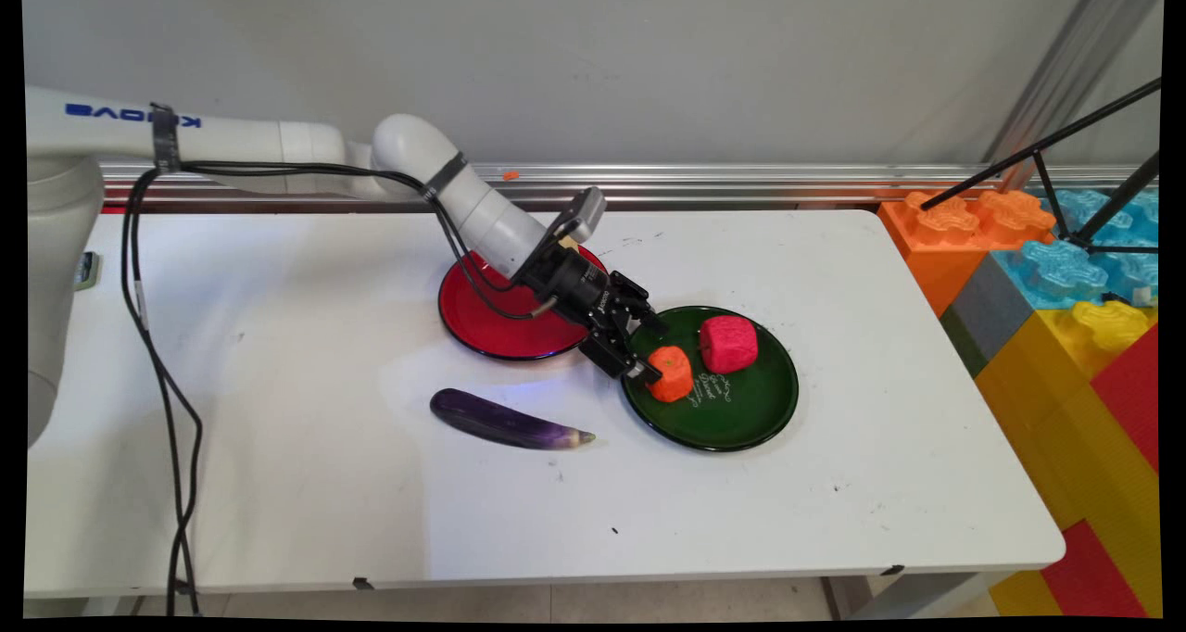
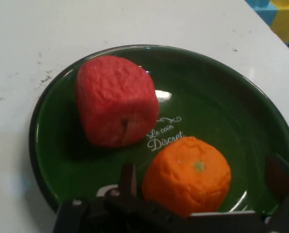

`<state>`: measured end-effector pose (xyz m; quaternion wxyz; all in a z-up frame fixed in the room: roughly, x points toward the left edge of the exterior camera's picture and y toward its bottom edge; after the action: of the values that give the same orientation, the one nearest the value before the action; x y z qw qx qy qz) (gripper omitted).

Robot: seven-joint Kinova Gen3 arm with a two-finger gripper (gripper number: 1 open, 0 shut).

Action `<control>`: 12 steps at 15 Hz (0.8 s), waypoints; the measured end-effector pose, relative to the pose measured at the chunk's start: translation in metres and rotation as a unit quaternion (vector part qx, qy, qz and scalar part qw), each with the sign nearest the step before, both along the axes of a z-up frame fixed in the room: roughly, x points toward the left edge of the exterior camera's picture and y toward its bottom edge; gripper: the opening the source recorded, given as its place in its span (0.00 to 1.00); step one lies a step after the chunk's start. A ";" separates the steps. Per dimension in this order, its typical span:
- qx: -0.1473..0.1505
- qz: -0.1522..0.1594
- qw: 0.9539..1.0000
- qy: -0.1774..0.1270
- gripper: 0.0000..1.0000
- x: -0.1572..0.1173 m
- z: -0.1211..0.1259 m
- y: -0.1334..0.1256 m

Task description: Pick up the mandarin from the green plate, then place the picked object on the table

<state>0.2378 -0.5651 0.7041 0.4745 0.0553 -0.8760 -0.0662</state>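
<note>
Now the pincer [image 1: 650, 342] spreads around the orange fruit [image 1: 671, 373] on the green plate [image 1: 750, 419], its fingers [image 2: 128, 177] not pressing it, the red fruit [image 1: 728, 343] just beyond.

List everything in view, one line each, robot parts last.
orange: 1, orange, on green plate, between the open fingers
apple: 1, red, on green plate, beside the orange
green plate: 1, dark green, table's middle right
red plate: 1, red, left of green plate, partly behind the arm
eggplant: 1, purple, on table in front of red plate
table: 1, white
blocks: several, orange, blue, yellow, red, right of table
gripper: 1, black, open, low over green plate
</note>
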 end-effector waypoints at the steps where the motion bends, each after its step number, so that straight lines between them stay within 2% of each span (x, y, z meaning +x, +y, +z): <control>1: -0.002 -0.002 1.000 -0.004 1.00 -0.006 -0.005 -0.003; 5: -0.008 -0.007 1.000 -0.008 1.00 -0.011 -0.012 -0.005; 6: -0.011 -0.008 1.000 -0.008 0.00 -0.012 -0.013 -0.005; 12: -0.015 -0.005 1.000 -0.004 0.00 -0.011 -0.012 -0.007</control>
<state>0.2270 -0.5719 0.6923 0.4711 0.0440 -0.8793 -0.0548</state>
